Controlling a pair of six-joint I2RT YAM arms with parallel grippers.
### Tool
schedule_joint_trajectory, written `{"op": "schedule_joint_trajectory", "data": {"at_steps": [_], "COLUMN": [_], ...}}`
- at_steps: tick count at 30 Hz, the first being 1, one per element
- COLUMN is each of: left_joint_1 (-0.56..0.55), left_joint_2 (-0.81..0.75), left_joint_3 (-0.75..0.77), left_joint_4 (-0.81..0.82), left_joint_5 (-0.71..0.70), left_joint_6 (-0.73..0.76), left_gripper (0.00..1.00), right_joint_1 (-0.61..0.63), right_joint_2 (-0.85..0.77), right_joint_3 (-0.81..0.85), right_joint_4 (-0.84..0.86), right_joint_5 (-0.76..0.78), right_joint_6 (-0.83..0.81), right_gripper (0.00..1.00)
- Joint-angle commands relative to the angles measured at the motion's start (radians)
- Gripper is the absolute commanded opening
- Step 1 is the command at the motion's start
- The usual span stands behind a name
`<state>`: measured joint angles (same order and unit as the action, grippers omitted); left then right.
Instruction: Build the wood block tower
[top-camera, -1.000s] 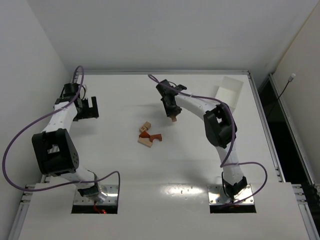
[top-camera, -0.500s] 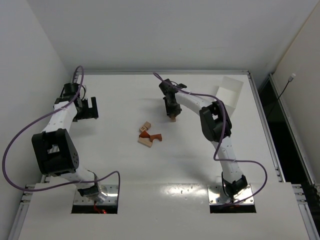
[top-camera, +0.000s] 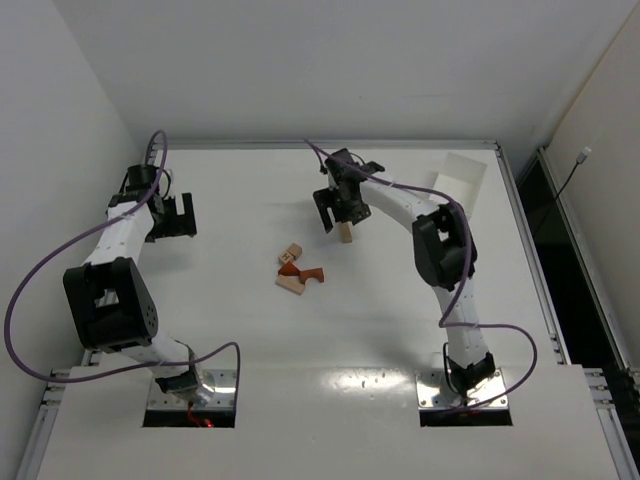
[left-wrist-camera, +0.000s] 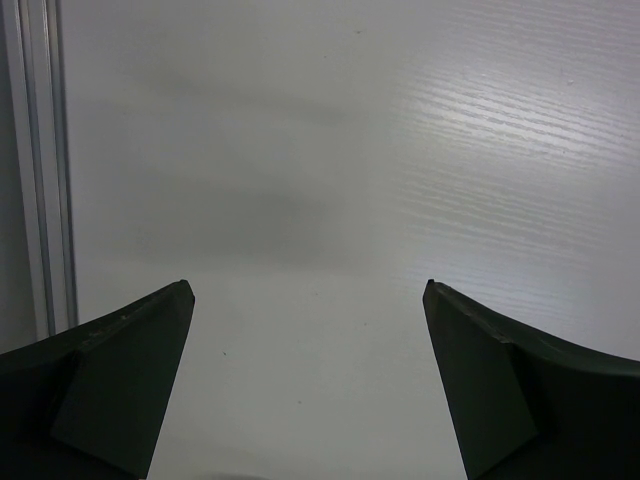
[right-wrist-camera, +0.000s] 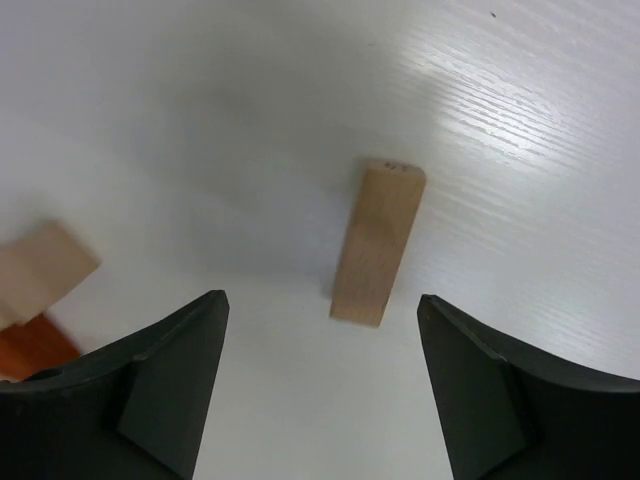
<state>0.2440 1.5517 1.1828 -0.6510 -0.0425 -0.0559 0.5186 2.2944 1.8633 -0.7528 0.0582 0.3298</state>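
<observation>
Releasing: my right tool (right-wrist-camera: 320, 298) just spread | pale wooden stick (right-wrist-camera: 378, 243) now free on bench (top-camera: 250, 330) | apart from block cluster (top-camera: 296, 270) | stacking not begun

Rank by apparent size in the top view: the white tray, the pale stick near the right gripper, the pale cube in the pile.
1. white tray, clearly largest
2. pale stick and pale cube: both tiny, too alike to rank

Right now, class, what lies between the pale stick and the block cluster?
Nothing: only bare white table separates the stick from the cluster, clearest in the top view.
</observation>
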Motion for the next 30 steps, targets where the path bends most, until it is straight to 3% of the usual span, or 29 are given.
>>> {"op": "schedule_joint_trajectory", "data": {"at_steps": [1, 3, 5, 8, 9, 13, 19, 22, 30], "left_joint_1": [0.014, 0.014, 0.014, 0.014, 0.014, 0.014, 0.014, 0.014, 0.023], "left_joint_2": [-0.027, -0.041, -0.051, -0.071, -0.071, -0.082, -0.105, -0.130, -0.189], "left_joint_3": [0.006, -0.014, -0.025, -0.051, -0.051, -0.086, -0.104, -0.124, -0.164], "left_joint_4": [0.010, 0.020, 0.030, 0.050, 0.050, 0.060, 0.070, 0.070, 0.070], "left_joint_5": [0.016, 0.016, 0.016, 0.026, 0.026, 0.035, 0.035, 0.026, 0.015], "left_joint_6": [0.024, 0.036, 0.047, 0.056, 0.065, 0.065, 0.076, 0.097, 0.117], "left_gripper": [0.99, 0.99, 0.99, 0.99, 0.99, 0.99, 0.99, 0.99, 0.99], "right_joint_1": [0.000, -0.009, -0.020, 0.009, 0.039, 0.127, 0.282, 0.349, 0.389], "right_joint_2": [-0.216, -0.340, -0.424, -0.536, -0.550, -0.549, -0.529, -0.475, -0.325], "right_joint_3": [-0.039, -0.117, -0.189, -0.226, -0.227, -0.248, -0.319, -0.328, -0.294], "right_joint_4": [0.095, 0.151, 0.179, 0.085, 0.052, -0.084, -0.046, 0.003, 0.092], "right_joint_5": [-0.150, -0.273, -0.406, -0.541, -0.567, -0.688, -0.647, -0.626, -0.486], "right_joint_6": [-0.150, -0.246, -0.340, -0.570, -0.668, -0.773, -0.794, -0.746, -0.672], "right_gripper": [0.75, 0.84, 0.86, 0.86, 0.80, 0.63, 0.48, 0.47, 0.53]}}
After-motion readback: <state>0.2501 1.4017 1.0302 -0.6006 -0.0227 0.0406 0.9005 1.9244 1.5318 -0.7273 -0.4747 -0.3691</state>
